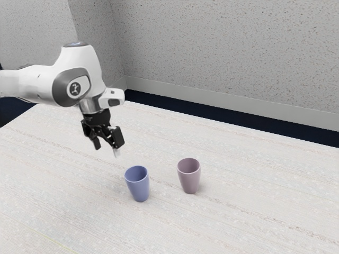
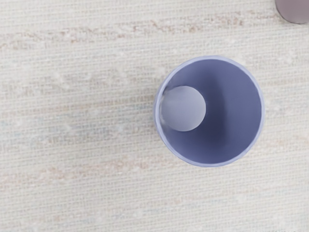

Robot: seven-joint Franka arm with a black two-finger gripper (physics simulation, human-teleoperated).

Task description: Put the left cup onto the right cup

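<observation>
Your gripper [image 1: 106, 146] hangs in the left-centre of the exterior frame, above and to the left of the blue cup [image 1: 137, 183]. Its jaws stand apart with nothing between them. The blue cup stands upright on the pale table [image 1: 254, 211], just below the frame's middle. The mauve cup [image 1: 188, 175] stands upright near it on the right, with a clear gap between them.

From the wrist camera you look almost straight down into the blue cup [image 2: 227, 111], and a sliver of the mauve cup [image 2: 293, 9] shows beyond it.

Judge the blue cup as light, rigid and smooth-walled, tapering toward its base, so it could slip downward out of a side pinch. Your safest hold is probably across the rim, one finger inside and one outside. It looks easy to tip, so come down squarely. You have not gripped it yet.
</observation>
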